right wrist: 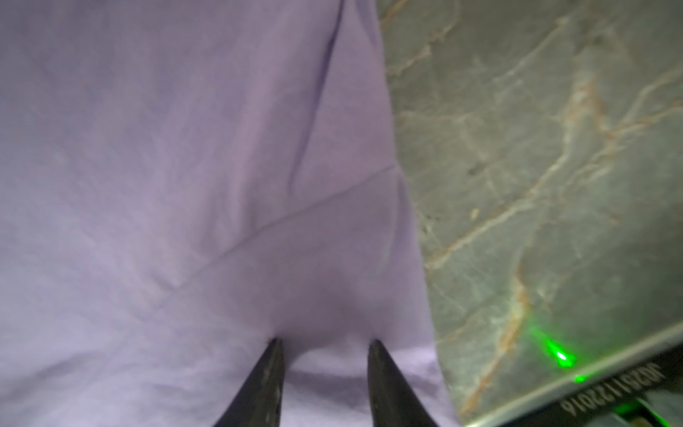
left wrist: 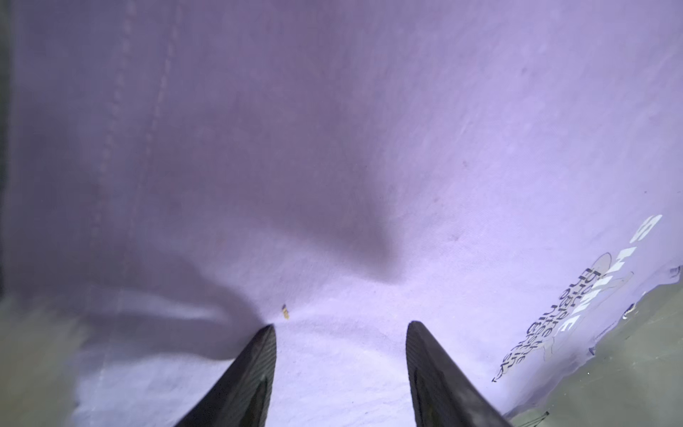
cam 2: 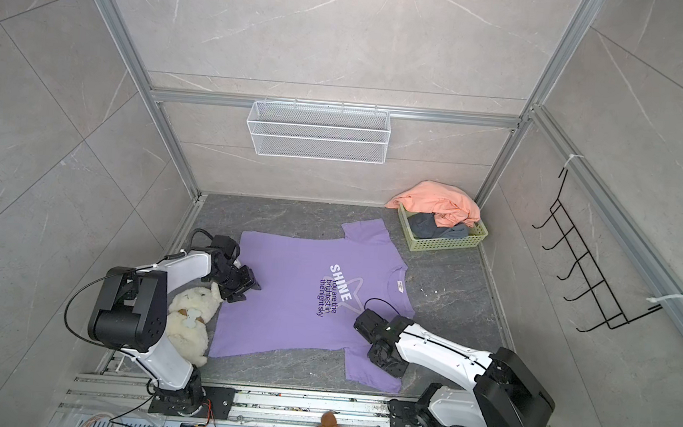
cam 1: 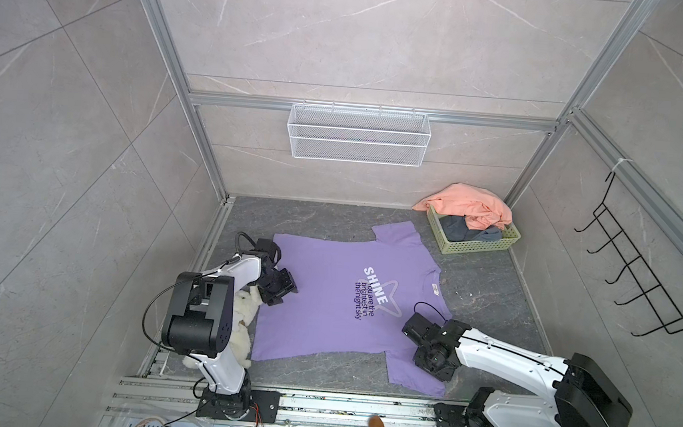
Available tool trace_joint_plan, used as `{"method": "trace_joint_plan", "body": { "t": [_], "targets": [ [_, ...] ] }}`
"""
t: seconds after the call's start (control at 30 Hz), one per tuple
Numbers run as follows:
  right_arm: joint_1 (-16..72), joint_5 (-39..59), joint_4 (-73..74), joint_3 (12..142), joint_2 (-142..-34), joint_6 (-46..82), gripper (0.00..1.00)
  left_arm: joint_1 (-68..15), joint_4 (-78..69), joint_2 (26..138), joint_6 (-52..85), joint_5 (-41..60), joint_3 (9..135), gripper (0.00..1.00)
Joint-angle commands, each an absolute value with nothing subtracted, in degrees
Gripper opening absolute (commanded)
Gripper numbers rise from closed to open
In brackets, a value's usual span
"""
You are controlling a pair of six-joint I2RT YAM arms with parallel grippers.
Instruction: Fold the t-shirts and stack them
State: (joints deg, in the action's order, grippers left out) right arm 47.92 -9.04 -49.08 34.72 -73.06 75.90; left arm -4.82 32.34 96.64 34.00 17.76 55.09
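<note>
Print (left wrist: pixel 569 318) on lilac t-shirt (left wrist: pixel 369 148): left wrist view, not right.

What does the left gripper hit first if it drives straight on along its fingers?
The lilac t-shirt: the left gripper has open jaws angled down at flat cloth near the hem. Whether the tips already touch it is unclear.

Dark marbled desk (cam 1: pixel 331 218): lilac t-shirt (cam 1: pixel 324 309) spread flat in the middle, green basket (cam 1: pixel 475 245) in far right corner, plush dog (cam 1: pixel 239 325) at left edge.
</note>
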Motion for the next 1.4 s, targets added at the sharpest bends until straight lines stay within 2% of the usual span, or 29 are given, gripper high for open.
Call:
{"method": "trace_joint_plan", "body": {
  "t": [0.0,0.17,0.3,0.4,0.47,0.57,0.67,0.8,1.0,1.27,1.37],
  "targets": [
    [49.33,-14.38,-52.01,40.15,-73.64,74.61,0.41,-4.12,32.09,97.39,30.45,17.82,54.4,0.6],
    [49.53,-21.16,-52.27,54.32,-74.96,63.59,0.48,-4.13,32.98,91.19,28.55,22.69,58.31,0.6],
    [47.83,-31.29,-54.1,68.32,-80.78,56.24,0.67,-4.13,35.24,90.87,26.76,22.76,66.29,0.61],
    [44.53,-35.93,-50.86,76.29,-86.99,48.96,0.76,-4.13,37.61,94.65,24.17,19.26,73.67,0.62],
    [40.65,-35.37,-45.61,79.41,-90.21,43.63,0.79,-4.07,39.16,97.81,23.49,15.64,77.86,0.63],
    [32.69,-27.58,-35.66,83.14,-95.46,39.01,0.81,-4.04,39.11,103.05,23.18,11.58,83.95,0.66],
    [26.99,-21.48,-28.61,87.01,-101.07,37.64,0.9,-3.87,39.26,108.88,23.09,8.5,89.6,0.67],
    [22.12,-15.45,-25.21,96.68,-111.16,36.14,0.89,-3.78,39.61,116.8,24.01,3.72,97.4,0.67],
    [19.06,-10.54,-27.89,112.96,-123.66,32.8,0.88,-3.53,40.53,125.04,25.78,-2.49,106.25,0.65],
    [15.77,-5.32,-28.17,123.17,-133.16,31.85,0.85,-2.82,39.37,130.89,28.7,-4.64,109.54,0.63],
    [15.37,-3.86,-28.55,126.33,-135.7,31.14,0.83,-2.54,39.37,132.52,29.27,-5.49,110.37,0.59]
  ]
}}
